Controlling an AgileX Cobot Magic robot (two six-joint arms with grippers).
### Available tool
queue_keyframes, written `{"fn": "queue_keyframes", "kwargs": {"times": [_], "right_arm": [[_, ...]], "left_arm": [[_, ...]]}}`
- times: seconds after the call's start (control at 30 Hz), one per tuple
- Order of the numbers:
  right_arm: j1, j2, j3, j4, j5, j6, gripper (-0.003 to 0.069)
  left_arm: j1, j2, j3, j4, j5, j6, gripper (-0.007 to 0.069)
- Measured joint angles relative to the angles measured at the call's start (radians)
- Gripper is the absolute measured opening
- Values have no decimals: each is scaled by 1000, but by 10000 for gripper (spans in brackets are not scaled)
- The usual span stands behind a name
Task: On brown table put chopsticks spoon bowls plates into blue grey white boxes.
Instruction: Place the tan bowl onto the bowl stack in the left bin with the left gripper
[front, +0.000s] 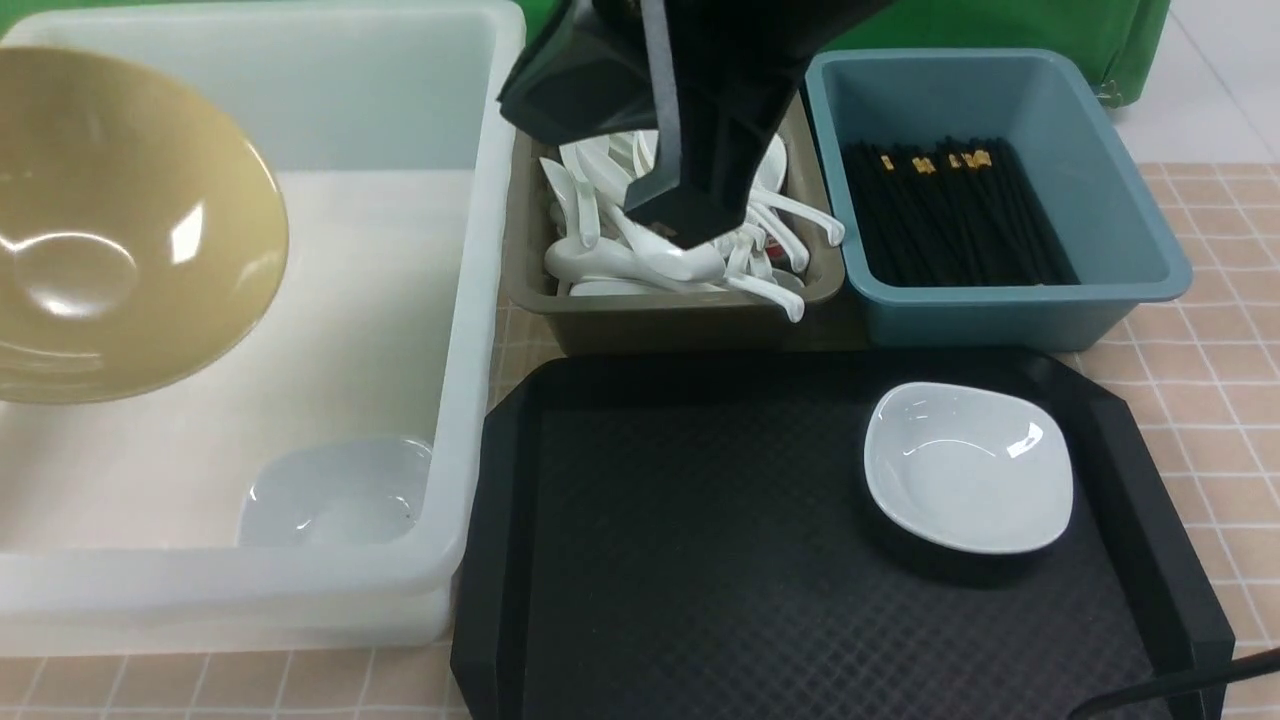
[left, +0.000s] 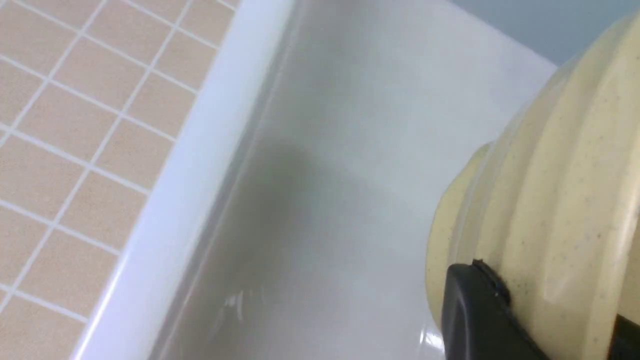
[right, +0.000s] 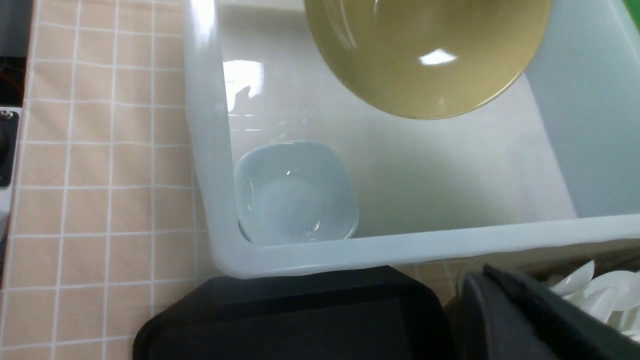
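Left gripper clamped on bowl above white tub — one plate inside. Right gripper pinched shut, apparently empty, over spoon bin — second plate on black tray pending.

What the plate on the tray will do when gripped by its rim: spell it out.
The plate looks glossy, so it is probably slippery in a pinch. It seems rigid and would likely chip if dropped. Held by one edge, its shallow shape may tilt.

A robot lab mocked up as a canteen station: green backdrop at 12 o'clock, checked table, black tray at 6 o'clock, grey bin of spoons, blue bin of chopsticks at 1 o'clock.
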Motion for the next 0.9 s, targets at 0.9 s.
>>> {"fn": "queue_keyframes", "kwargs": {"times": [0.9], "right_arm": [[0,37,-1,-45,0,-2,43]], "left_arm": [[8,255,-33,-102,-43,186,302]]}}
